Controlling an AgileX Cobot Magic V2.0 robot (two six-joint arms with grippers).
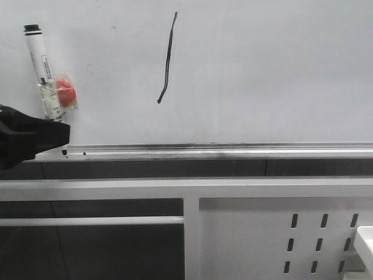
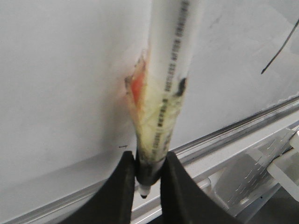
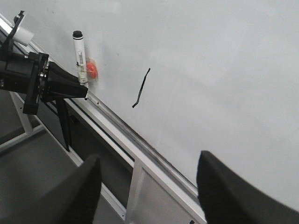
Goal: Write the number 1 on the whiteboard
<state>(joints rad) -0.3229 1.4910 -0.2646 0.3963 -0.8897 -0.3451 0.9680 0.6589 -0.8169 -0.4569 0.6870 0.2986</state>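
Black fingers of the left gripper (image 2: 148,186) clamp a white marker (image 1: 44,73) near its tip, barrel tilted upward before the whiteboard (image 1: 280,70). Behind, the number 1 (image 1: 168,58) stands drawn mid-board, above the silver ledge (image 1: 233,150). Right gripper (image 3: 149,186) hangs with jaws wide apart, holding nothing.
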